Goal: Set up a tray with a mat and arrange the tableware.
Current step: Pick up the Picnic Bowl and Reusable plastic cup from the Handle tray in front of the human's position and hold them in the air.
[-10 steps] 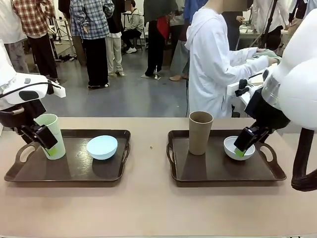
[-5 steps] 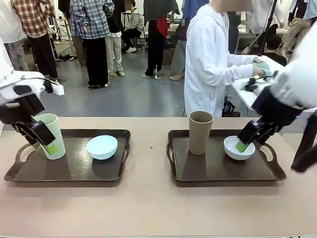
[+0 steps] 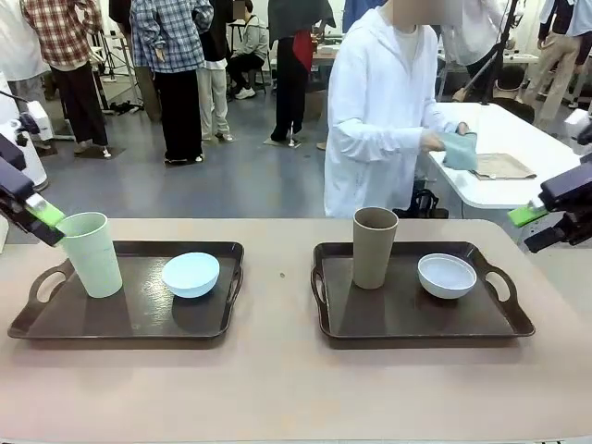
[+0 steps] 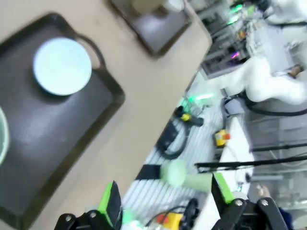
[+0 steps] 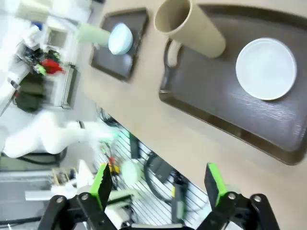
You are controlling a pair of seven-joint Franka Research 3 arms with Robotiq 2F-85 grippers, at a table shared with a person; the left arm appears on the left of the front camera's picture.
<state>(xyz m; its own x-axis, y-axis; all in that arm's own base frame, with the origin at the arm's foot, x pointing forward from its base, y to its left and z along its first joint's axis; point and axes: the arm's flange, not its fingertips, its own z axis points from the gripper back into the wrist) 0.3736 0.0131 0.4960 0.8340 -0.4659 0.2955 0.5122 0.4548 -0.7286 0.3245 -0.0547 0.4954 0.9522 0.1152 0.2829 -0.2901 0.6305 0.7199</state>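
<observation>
While left tool and right tool gape empty, mid-frame — green cup, blue bowl, brown cup, white bowl trayed; mat judged outstanding.

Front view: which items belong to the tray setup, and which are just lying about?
Job: left tray, pale green cup, light blue bowl, right tray, brown cup, white bowl; possibly the teal cloth the person holds.
Lying about: speck on the main table between trays; tan sheet on the white table behind.

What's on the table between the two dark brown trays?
Front view: only bare tan tabletop between the left dark brown tray and the right dark brown tray, plus one tiny speck.
</observation>
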